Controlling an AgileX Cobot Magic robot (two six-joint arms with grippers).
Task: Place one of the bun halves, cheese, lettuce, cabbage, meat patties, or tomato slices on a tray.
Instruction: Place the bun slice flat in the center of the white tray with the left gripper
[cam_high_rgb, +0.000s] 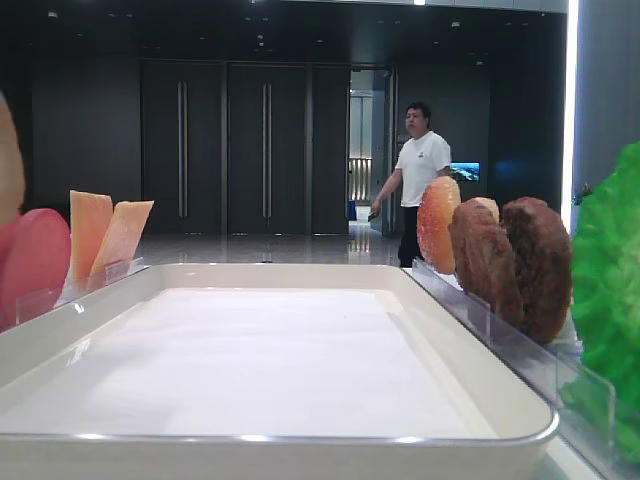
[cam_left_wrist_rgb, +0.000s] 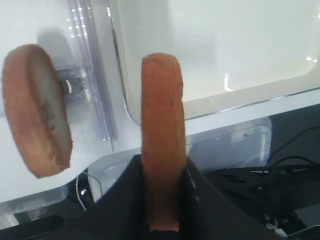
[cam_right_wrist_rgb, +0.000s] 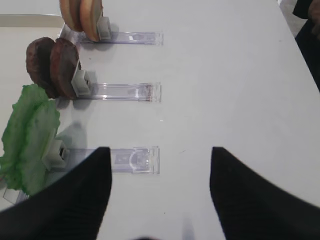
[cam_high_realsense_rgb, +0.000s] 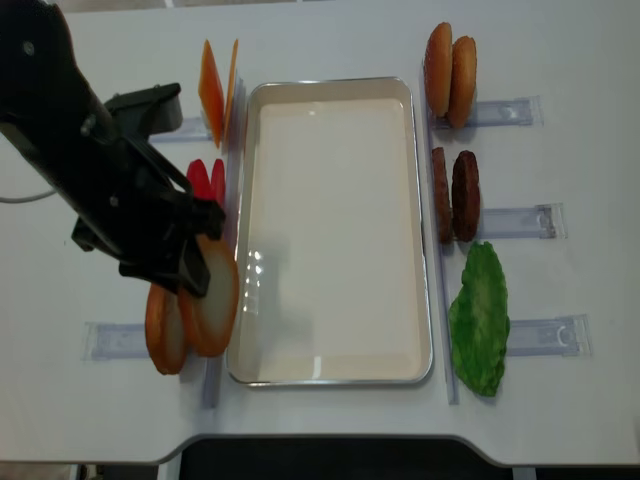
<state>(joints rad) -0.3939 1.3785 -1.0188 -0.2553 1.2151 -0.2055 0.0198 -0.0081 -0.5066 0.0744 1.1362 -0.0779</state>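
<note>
My left gripper (cam_high_realsense_rgb: 195, 265) is shut on a bun half (cam_high_realsense_rgb: 215, 300), which it holds on edge over the left rim of the white tray (cam_high_realsense_rgb: 330, 230). In the left wrist view this bun half (cam_left_wrist_rgb: 162, 125) stands upright between the black fingers, the tray (cam_left_wrist_rgb: 215, 45) beyond it. A second bun half (cam_left_wrist_rgb: 35, 110) stays in its clear holder to the left. My right gripper (cam_right_wrist_rgb: 160, 150) is open above bare table, right of the lettuce (cam_right_wrist_rgb: 27, 140) and meat patties (cam_right_wrist_rgb: 52, 67). Nothing lies in the tray.
Left of the tray stand tomato slices (cam_high_realsense_rgb: 205, 180) and cheese (cam_high_realsense_rgb: 212, 90). On its right side are two more bun halves (cam_high_realsense_rgb: 450, 75), patties (cam_high_realsense_rgb: 455, 195) and lettuce (cam_high_realsense_rgb: 478, 315), with clear plastic holders (cam_right_wrist_rgb: 135, 160) reaching outward. A person (cam_high_rgb: 418, 180) walks in the background.
</note>
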